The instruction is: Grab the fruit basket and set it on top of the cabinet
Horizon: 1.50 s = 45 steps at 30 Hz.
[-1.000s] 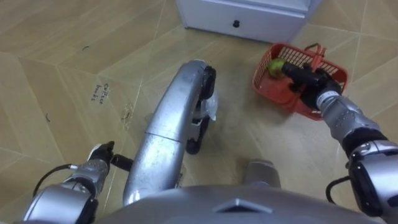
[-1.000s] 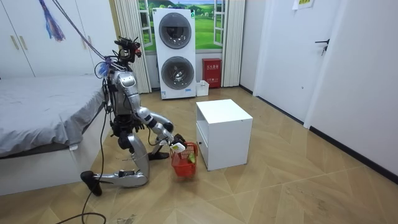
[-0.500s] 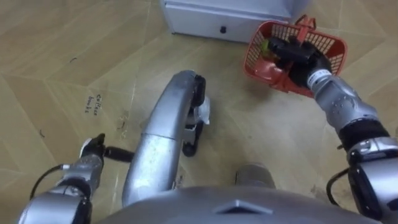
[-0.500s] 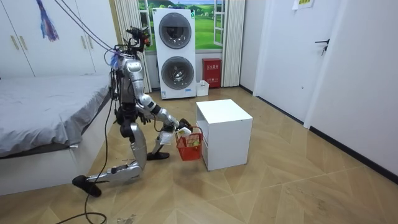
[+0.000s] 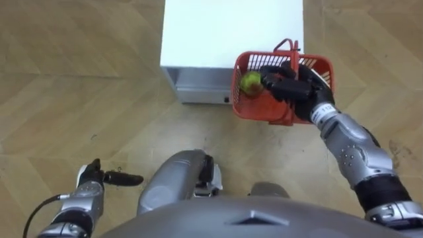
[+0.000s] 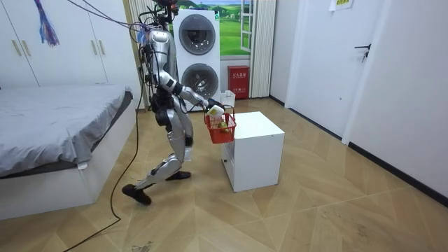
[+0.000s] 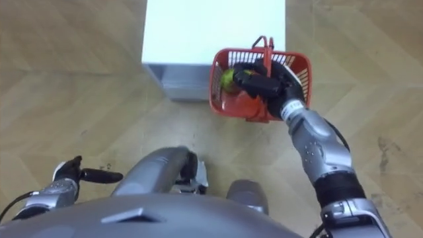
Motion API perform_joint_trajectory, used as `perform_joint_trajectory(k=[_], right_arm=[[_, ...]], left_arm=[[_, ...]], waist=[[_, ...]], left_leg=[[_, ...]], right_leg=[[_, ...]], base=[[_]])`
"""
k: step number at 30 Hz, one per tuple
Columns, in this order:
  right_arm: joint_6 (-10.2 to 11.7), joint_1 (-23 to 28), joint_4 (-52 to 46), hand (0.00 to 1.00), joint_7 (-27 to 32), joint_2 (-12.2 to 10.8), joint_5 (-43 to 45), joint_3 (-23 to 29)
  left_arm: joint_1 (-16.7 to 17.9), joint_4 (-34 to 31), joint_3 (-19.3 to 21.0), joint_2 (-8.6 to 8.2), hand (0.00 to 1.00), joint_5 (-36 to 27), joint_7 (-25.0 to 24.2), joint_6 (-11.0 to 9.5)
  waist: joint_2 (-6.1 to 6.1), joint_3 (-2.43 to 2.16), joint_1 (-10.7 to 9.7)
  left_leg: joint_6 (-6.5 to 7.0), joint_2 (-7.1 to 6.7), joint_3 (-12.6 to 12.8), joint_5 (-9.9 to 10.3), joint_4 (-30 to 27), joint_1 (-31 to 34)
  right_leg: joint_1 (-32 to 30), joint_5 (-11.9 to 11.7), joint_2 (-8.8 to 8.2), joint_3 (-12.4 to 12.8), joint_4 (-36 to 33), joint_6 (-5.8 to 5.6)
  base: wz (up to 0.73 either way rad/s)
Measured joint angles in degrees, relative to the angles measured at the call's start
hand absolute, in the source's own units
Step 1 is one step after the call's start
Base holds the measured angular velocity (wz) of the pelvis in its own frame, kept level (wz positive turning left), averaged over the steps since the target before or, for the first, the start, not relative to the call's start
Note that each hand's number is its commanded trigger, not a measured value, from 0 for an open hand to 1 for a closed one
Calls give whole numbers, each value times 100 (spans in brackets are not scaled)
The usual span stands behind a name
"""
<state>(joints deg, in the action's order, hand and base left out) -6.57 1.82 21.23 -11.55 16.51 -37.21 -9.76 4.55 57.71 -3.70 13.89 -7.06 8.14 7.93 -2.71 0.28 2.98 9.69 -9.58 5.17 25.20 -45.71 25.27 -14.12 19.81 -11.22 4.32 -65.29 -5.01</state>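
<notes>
Basket (image 5: 254, 109), red plastic mesh, hangs clear of the floor (image 5: 79, 79) in the right hand (image 5: 294, 86). The dark fingers (image 5: 272, 71) reach across its open top and curl down over it, clenched on what seems to be the rim or a folded handle; the exact hold is hard to make out. A second red handle (image 5: 288, 47) stands upright at the far side.

Inside, a round green fruit (image 5: 250, 82) lies toward the robot's left, just beside the fingertips. Part of the rest of the inside is covered by the hand.

From the head camera, the basket overlaps the near right corner of the white cabinet (image 5: 225, 30), whose front faces the robot. In the room view the basket (image 6: 221, 130) hangs level with the cabinet's (image 6: 255, 129) top, at its corner nearest the robot, which stands upright between bed (image 6: 49, 133) and cabinet, one leg set back.

The left hand (image 5: 92, 178) hangs low at the robot's left side, fingers straight, holding nothing.
</notes>
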Motion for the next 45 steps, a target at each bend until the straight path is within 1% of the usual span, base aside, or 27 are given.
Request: perform_joint_trajectory(k=[1, 2, 3, 4, 5, 6, 7, 8, 11, 13, 14, 17, 22, 28, 30, 31, 32, 33, 34, 35, 37, 38, 39, 40, 41, 43, 45], right_arm=[[0, -9, -48, 100, -17, 1, -1, -18], [0, -8, -53, 100, -20, 7, 6, -17], [-20, -12, -59, 100, -9, 43, 3, -20], [-61, -18, -61, 100, 8, 61, 1, -24], [-85, -15, -97, 100, 20, 84, 0, -23], [-110, 0, -125, 100, 26, 109, -1, -24], [-147, -25, -209, 100, 29, 142, -18, -24], [-162, -55, -296, 100, 25, 158, -31, -24], [-174, -52, -547, 100, 12, 203, -35, -14], [-177, -46, -721, 100, 4, 208, -58, -17], [-188, -47, -796, 100, 4, 208, -80, -16], [-319, -51, -1104, 100, 15, 235, -170, -5], [-341, -51, -1439, 100, 10, 237, -350, -16], [-343, -60, -1526, 100, 12, 235, -352, -28], [-352, -56, -1524, 100, 17, 233, -348, -32], [-353, -62, -1527, 100, 13, 194, -291, -40], [-354, -146, -1619, 100, 12, 173, -180, -118], [-353, -162, -1690, 100, 17, 202, -148, -144], [-346, -102, -1800, 100, 68, 217, -137, -165], [-345, -152, -1801, 100, 90, 264, -137, -246], [-346, -266, -1802, 100, 90, 229, -132, -309], [-389, -290, -1804, 100, 91, 195, -123, -326], [-431, -298, -1840, 100, 90, 152, -123, -326], [-524, -302, -1955, 100, 63, 108, -123, -327], [-547, -311, -2097, 100, 41, 112, -151, -326], [-550, -334, -2325, 100, 49, 115, -302, -323], [-550, -422, -2427, 100, 52, 108, -335, -317]], left_arm=[[12, -69, 3, 2, 0, 37, 1, 7], [15, -113, 7, 1, 0, 49, 0, 11], [10, -198, 7, -2, 0, 49, -2, 1], [7, -227, 7, 7, 0, 49, -3, -14], [9, -244, 19, 14, 0, 48, -9, -33], [-3, -265, 19, -1, 0, 49, -17, -34], [2, -296, 12, -1, 0, 50, -41, -49], [51, -281, 24, 4, 0, 50, -56, -45], [174, -329, 33, -2, 0, 117, -200, -45], [232, -390, 55, -3, 0, 235, -273, -46], [254, -411, 56, -2, 0, 289, -284, -43], [309, -495, 67, -6, 0, 440, -366, -27], [385, -615, 99, 10, 0, 552, -459, 36], [409, -718, 118, 12, 0, 556, -510, 42], [393, -718, 116, 5, 0, 568, -537, 44], [393, -730, 128, 26, 0, 691, -545, 35], [426, -728, 225, 72, 0, 806, -550, 36], [420, -690, 288, 56, 0, 841, -557, 39], [444, -656, 301, 6, 0, 896, -603, 62], [390, -664, 241, -10, 0, 900, -673, 58], [254, -681, 122, -13, 0, 888, -717, 58], [193, -714, 47, -16, 0, 889, -716, 83], [174, -714, 46, -31, 0, 892, -717, 87], [168, -707, 51, -85, 0, 895, -719, 126], [197, -700, 52, -136, 0, 896, -726, 159], [308, -697, 55, -156, 0, 895, -734, 172], [364, -674, 103, -153, 0, 938, -733, 172]], waist=[[19, 6, -13], [38, 10, -39], [92, 28, -43], [119, 31, 14], [150, 37, 32], [188, 6, 13], [196, -5, 38], [188, -5, 37], [140, -9, 46], [110, -9, 38], [79, -21, 30], [7, -37, 68], [5, -36, 87], [-12, -34, 164], [20, -8, 167], [111, 18, 224], [19, -5, 249], [16, 15, 198], [29, -3, 25], [7, -4, 61], [-15, 7, 57], [-60, -25, 121], [-82, -26, 183], [-117, -49, 303], [-99, -40, 402], [-65, -28, 403], [-67, -28, 373]], left_leg=[[-52, 33, -64, -133, 299, -170], [-67, 62, -103, -200, 439, -254], [-133, 153, -191, -317, 703, -416], [-212, 255, -233, -407, 944, -586], [-291, 344, -302, -461, 1106, -713], [-339, 389, -373, -487, 1182, -755], [-422, 483, -397, -589, 1452, -878], [-481, 507, -416, -740, 1727, -1011], [-578, 620, -447, -1092, 2561, -1527], [-611, 635, -457, -1154, 2794, -1729], [-623, 690, -469, -1162, 2871, -1812], [-643, 701, -515, -1174, 2988, -1951], [-644, 740, -599, -1174, 3046, -2190], [-647, 781, -806, -1176, 3233, -2434], [-688, 856, -1157, -1205, 3293, -2543], [-707, 1003, -1574, -1206, 3354, -2614], [-784, 1055, -1653, -1204, 3323, -2550], [-886, 1078, -1661, -1178, 3310, -2508], [-1084, 1136, -1498, -1203, 3374, -2492], [-1164, 1194, -1051, -1245, 3459, -2534], [-1213, 1230, -679, -1362, 3836, -2394], [-1011, 1222, -504, -1501, 3822, -2359], [-1000, 1213, -458, -1514, 3799, -2374], [-999, 1182, -458, -1516, 3781, -2438], [-998, 1155, -530, -1515, 3782, -2525], [-998, 1089, -582, -1516, 3786, -2601], [-997, 1079, -570, -1515, 3787, -2636]], right_leg=[[-214, 356, -14, -91, 371, 27], [-299, 460, -17, -172, 606, 37], [-415, 580, -3, -364, 1245, 26], [-458, 548, 48, -505, 2078, 39], [-415, 294, 155, -659, 2720, -31], [-306, 206, 227, -779, 2899, 13], [-101, 42, 306, -946, 3285, 86], [76, -131, 378, -1062, 3609, 144], [611, -497, 541, -1122, 4490, 213], [850, -583, 592, -1174, 4803, 242], [961, -614, 635, -1176, 4931, 258], [1130, -645, 681, -1192, 5125, 279], [1444, -720, 728, -1237, 5369, 304], [1565, -723, 791, -1337, 5332, 309], [1370, -709, 840, -1454, 4900, 333], [1084, -531, 1057, -1334, 4851, 479], [876, -906, 1225, -1157, 5657, 702], [820, -1429, 1254, -1195, 5724, 805], [897, -1480, 1234, -1405, 5662, 782], [951, -1480, 1230, -1340, 5667, 783], [977, -1471, 1230, -1144, 5684, 777], [972, -1434, 1230, -1096, 5672, 729], [985, -1424, 1229, -1104, 5664, 716], [1033, -1413, 1243, -1205, 5668, 698], [1121, -1412, 1229, -1373, 5667, 696], [1235, -1403, 1173, -1584, 5665, 682], [1314, -1364, 1131, -1629, 5669, 620]], base=[[-8], [4], [0], [0], [0], [0], [5], [0], [2], [-2], [3], [0], [-2], [-4], [-14], [-53], [-45], [11], [45], [46], [40], [43], [13], [-8], [-7], [16], [24]])
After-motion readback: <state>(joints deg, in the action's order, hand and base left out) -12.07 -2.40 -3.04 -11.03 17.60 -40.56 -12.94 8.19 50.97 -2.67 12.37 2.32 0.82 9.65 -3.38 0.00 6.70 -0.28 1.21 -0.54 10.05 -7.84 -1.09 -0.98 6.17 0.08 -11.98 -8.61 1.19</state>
